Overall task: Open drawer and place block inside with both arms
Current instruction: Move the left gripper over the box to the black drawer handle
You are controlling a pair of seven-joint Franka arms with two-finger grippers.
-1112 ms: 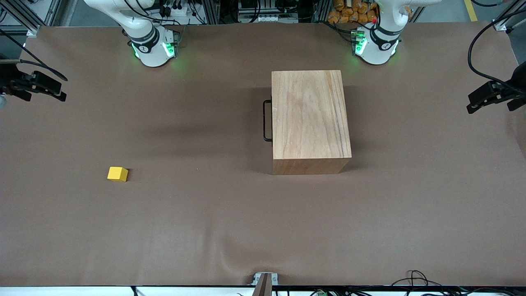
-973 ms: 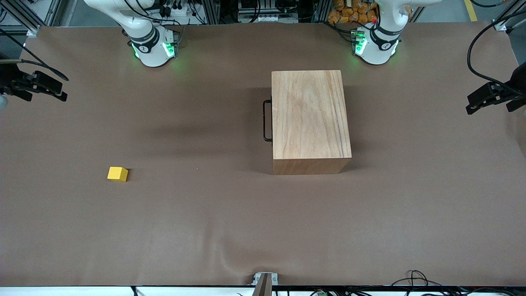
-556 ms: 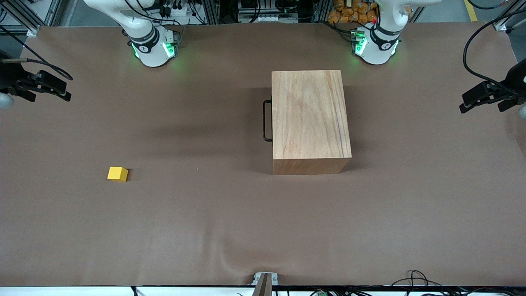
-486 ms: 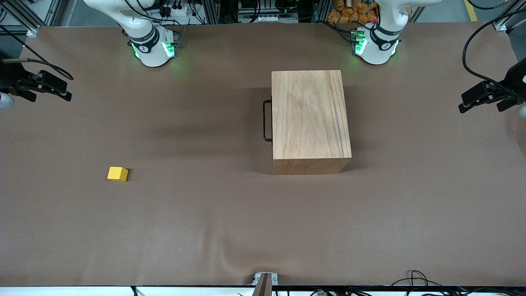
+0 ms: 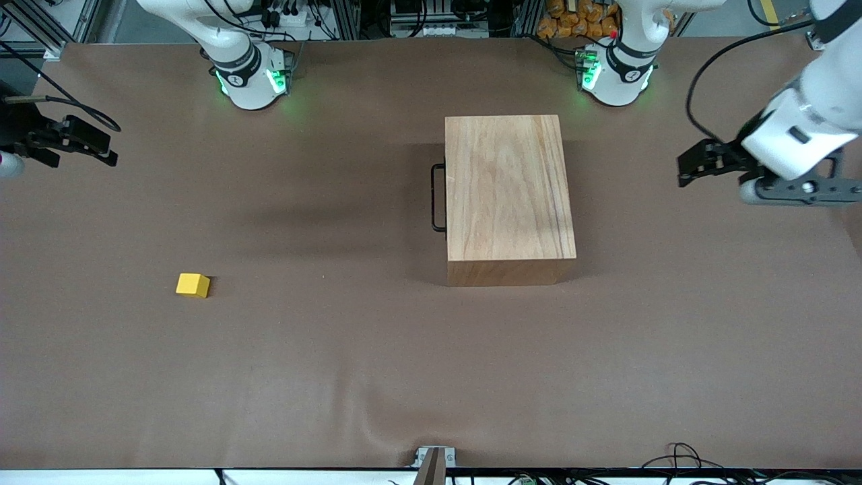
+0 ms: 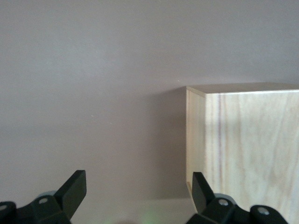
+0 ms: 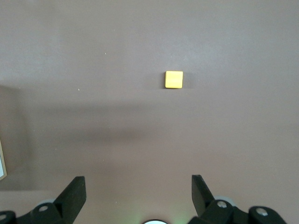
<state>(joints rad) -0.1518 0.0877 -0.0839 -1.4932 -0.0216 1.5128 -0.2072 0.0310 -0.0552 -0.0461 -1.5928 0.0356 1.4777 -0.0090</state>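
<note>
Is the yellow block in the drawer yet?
Not yet; nothing looks done. The drawer is shut in the wooden cabinet, and the block sits on the table near the right arm's end. The left pincer and right pincer hang open and empty. Opening, picking and placing remain.

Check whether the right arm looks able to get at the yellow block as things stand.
Probably yes. The yellow block sits alone on the bare table toward the right arm's end, well apart from the wooden cabinet. The right hand is open, empty, over the table's edge, with nothing between it and the block.
</note>
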